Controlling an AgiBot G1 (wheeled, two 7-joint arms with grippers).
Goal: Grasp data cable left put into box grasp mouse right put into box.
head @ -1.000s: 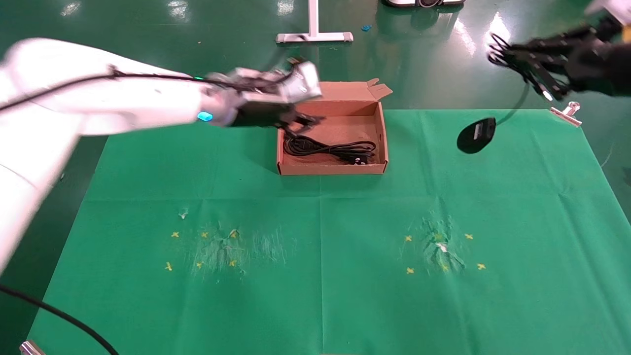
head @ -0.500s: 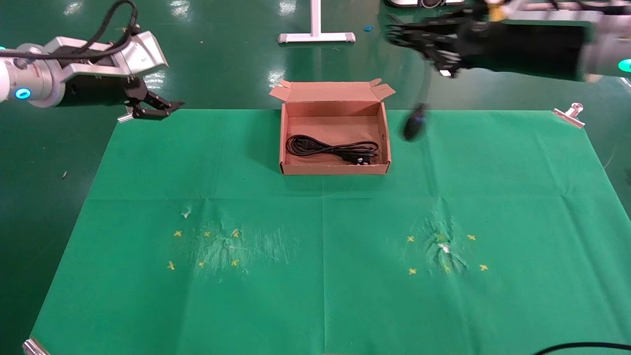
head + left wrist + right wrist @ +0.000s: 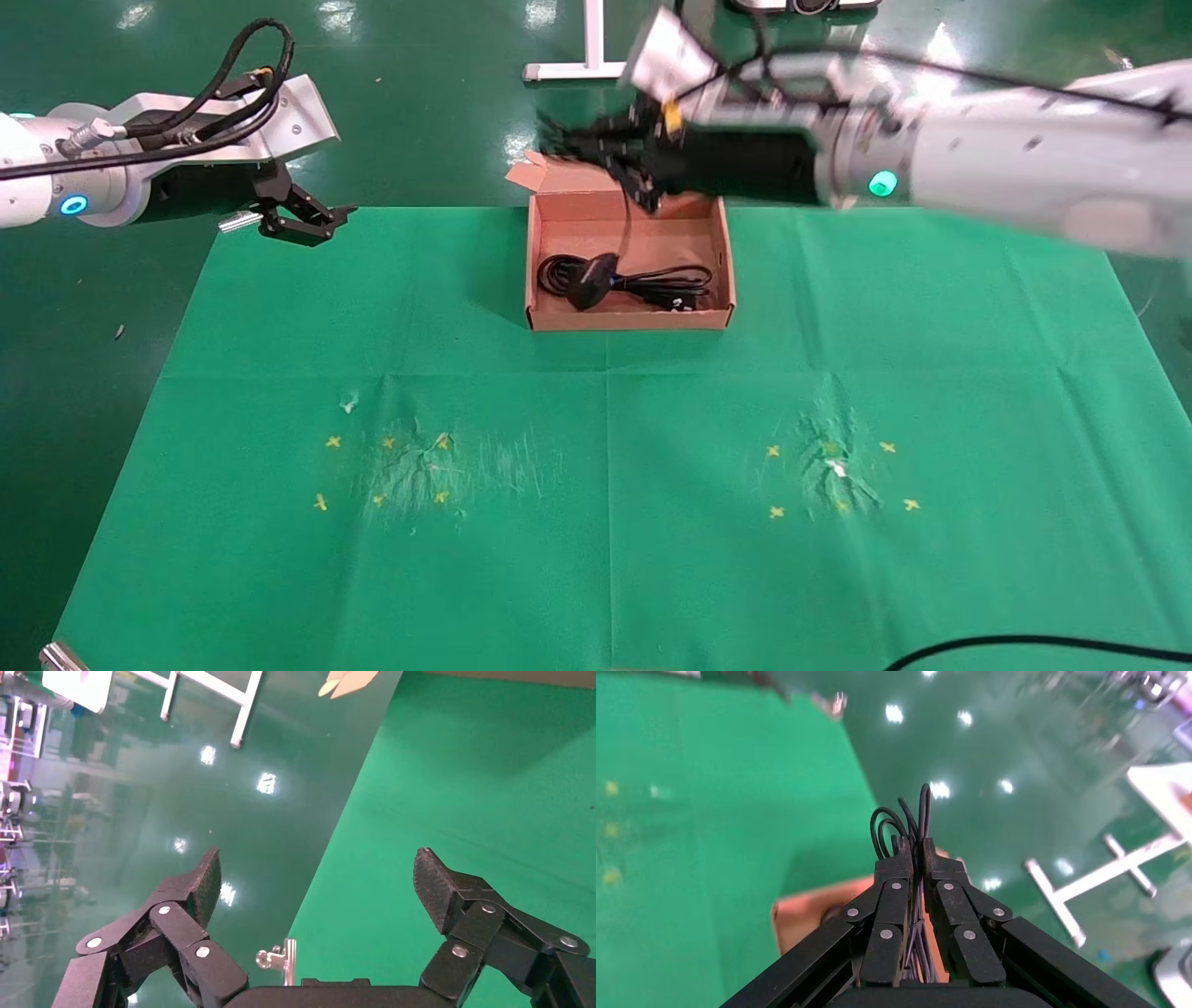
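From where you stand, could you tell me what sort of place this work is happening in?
Probably a robot test floor in a lab or workshop: a glossy green painted floor, a green cloth clipped flat with yellow cross marks, and a white stand base behind the box.

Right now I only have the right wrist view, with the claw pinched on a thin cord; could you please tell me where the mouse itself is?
Observer: The mouse dangles by its cord from the right claw, low inside the box.
Operator: Thank you. Is the data cable in there already?
Observer: Yes, the data cable lies coiled on the box floor, right by the mouse; I cannot tell whether they touch.
Operator: And where is the left claw, please?
Observer: The left claw is open and empty, over the far left corner of the green cloth, well away from the box.
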